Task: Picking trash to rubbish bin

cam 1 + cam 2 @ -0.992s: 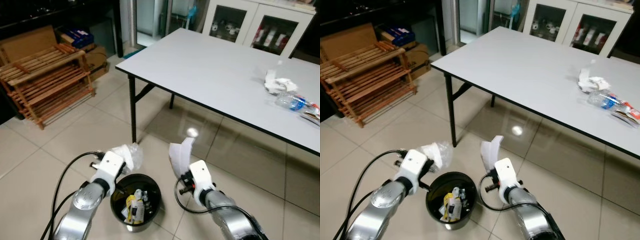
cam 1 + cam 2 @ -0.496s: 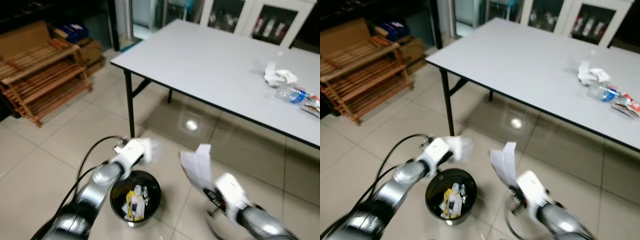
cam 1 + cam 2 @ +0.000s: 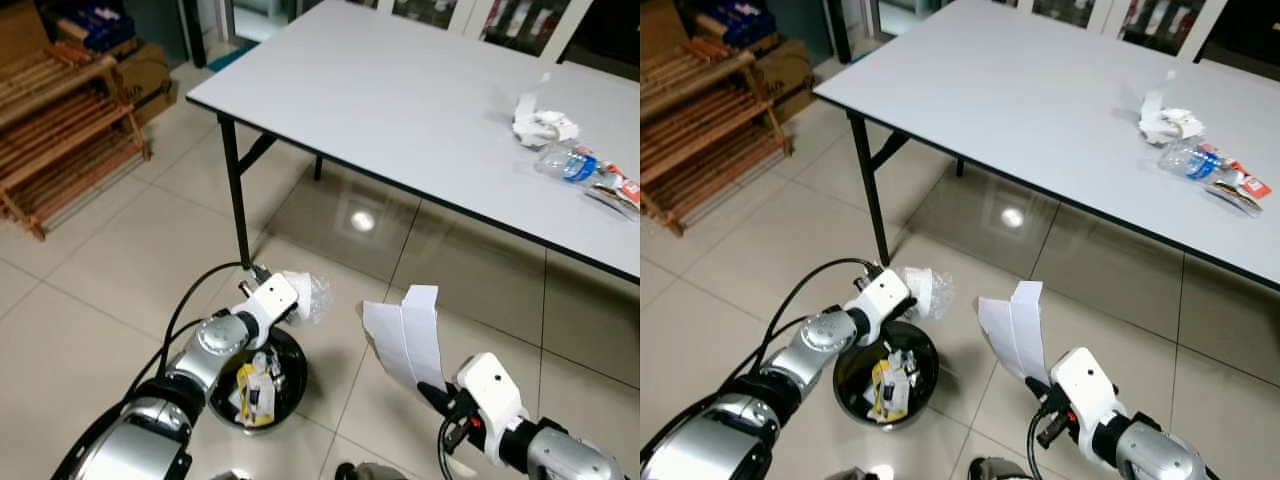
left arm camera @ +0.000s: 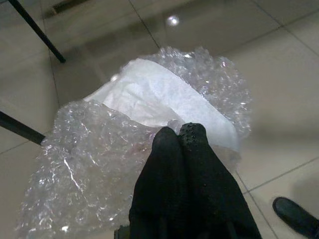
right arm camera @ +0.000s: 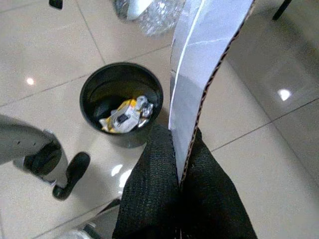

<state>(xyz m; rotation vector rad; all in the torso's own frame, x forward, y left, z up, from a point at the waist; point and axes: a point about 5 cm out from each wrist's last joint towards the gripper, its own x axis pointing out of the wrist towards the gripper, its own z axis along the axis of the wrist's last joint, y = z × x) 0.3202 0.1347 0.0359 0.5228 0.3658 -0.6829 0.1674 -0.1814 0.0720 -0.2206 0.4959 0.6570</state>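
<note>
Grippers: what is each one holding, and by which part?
Left gripper pinches a wad of bubble wrap at its edge, near the bin. Right gripper clamps a folded cardboard piece by its lower end.

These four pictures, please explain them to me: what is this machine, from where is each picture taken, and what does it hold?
This is a walking humanoid robot with two silver arms, each ending in two black fingers. The two wide pictures come from cameras on its head, looking down. The two close pictures come from cameras on its wrists. The left gripper is shut on a wad of bubble wrap, held near the rim of a black rubbish bin on the tiled floor. The right gripper is shut on a folded piece of white cardboard, beside the bin. On the grey table lie crumpled paper, a plastic bottle and a wrapper.
</note>
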